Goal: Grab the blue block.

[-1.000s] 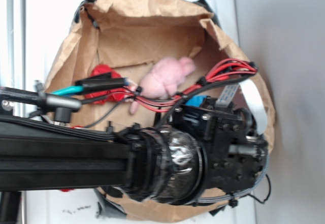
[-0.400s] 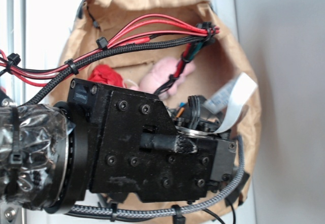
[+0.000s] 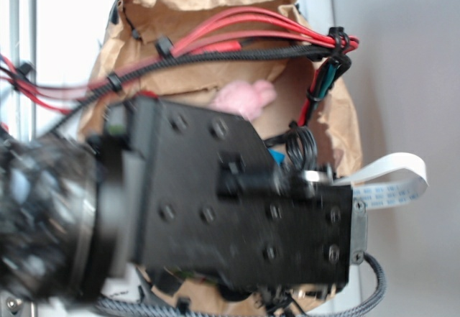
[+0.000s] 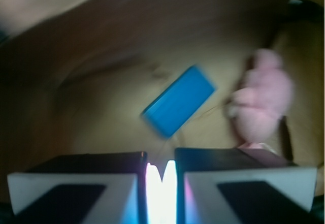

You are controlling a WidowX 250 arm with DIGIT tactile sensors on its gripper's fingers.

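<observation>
Arm shifted right since earlier frame, hiding more bag. Wrist view alone shows whole blue block point(image 4: 177, 108), left of pink plush point(image 4: 264, 102); gripper point(image 4: 161, 176) fingers nearly together, empty.

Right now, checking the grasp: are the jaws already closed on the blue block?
No, in the wrist view the blue block lies free on the brown paper, beyond the jaws, beside the pink plush toy.
</observation>
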